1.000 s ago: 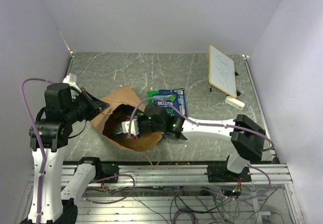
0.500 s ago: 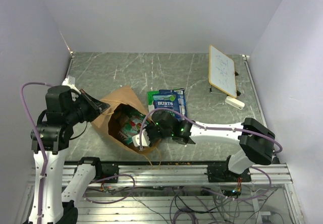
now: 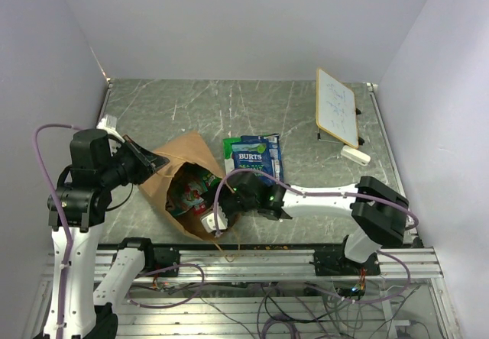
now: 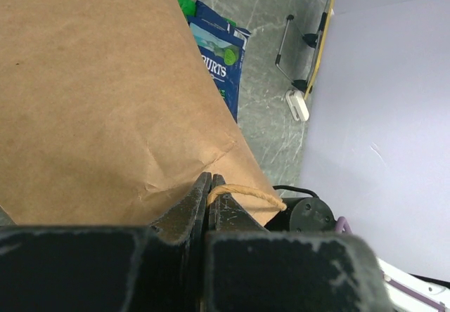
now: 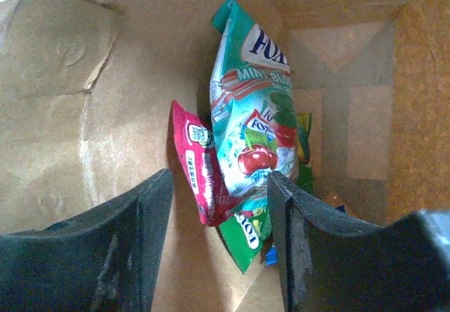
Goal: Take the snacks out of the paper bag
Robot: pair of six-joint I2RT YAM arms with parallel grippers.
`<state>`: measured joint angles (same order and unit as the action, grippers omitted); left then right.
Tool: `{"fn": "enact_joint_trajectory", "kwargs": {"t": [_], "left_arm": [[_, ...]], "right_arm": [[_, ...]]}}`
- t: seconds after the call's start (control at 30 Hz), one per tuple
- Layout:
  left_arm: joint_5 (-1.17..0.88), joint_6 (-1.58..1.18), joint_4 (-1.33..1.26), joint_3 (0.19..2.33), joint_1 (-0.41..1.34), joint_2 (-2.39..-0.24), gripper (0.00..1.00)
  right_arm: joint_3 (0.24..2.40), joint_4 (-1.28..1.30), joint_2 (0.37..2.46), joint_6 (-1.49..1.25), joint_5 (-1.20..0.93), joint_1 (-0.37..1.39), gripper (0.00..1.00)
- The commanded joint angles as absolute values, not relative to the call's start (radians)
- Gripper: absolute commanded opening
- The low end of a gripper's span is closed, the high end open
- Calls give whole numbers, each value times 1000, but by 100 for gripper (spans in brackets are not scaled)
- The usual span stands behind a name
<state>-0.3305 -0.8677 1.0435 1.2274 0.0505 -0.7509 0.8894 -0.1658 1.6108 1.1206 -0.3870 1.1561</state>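
The brown paper bag (image 3: 164, 179) lies on its side, its mouth facing the near right. My left gripper (image 3: 150, 163) is shut on its thin handle (image 4: 247, 195), lifting the edge; in the left wrist view the jaws (image 4: 208, 180) are pressed together against the bag (image 4: 91, 94). My right gripper (image 3: 208, 217) stands open at the bag's mouth. Inside the bag (image 5: 77, 115), a little beyond its fingers (image 5: 151, 210), lie snacks: a teal packet (image 5: 253, 108), a red one (image 5: 199, 168) and a green one (image 5: 247, 238). Nothing sits between its fingers. Blue Burts packets (image 3: 253, 156) lie on the table.
A white framed board (image 3: 336, 106) stands propped at the back right, with a small white block (image 3: 355, 155) in front of it. The bag's second handle (image 3: 229, 241) loops toward the metal rail (image 3: 267, 261) at the near edge. The Burts packets (image 4: 219, 57) lie just right of the bag.
My right gripper has moved a little lower at the bag's mouth and opened. The left gripper keeps its hold, and the bag's mouth has shifted slightly.
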Motion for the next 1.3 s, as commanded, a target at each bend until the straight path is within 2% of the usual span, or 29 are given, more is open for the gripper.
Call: {"fn": "enact_joint_trajectory", "kwargs": {"t": [0.0, 0.17, 0.57, 0.83, 0.93, 1.07, 1.27], "left_arm": [[-370, -848, 1020, 1217, 53, -747, 7], [-382, -843, 1021, 1211, 53, -752, 7], [-391, -827, 1026, 1229, 52, -779, 7], [-397, -801, 1039, 1248, 53, -809, 7], [-393, -788, 1041, 1260, 54, -824, 7], [-383, -782, 1043, 1263, 54, -822, 7], [-369, -764, 1059, 1279, 52, -828, 7]], "right_arm": [[920, -220, 1649, 1173, -400, 1170, 58], [967, -248, 1706, 1171, -331, 1192, 61], [1135, -198, 1874, 1180, -168, 1212, 61], [1186, -139, 1942, 1200, -183, 1216, 66], [1217, -139, 1982, 1192, -123, 1216, 66], [1263, -133, 2005, 1186, -113, 1213, 54], [1306, -123, 2003, 1125, -164, 1214, 24]]}}
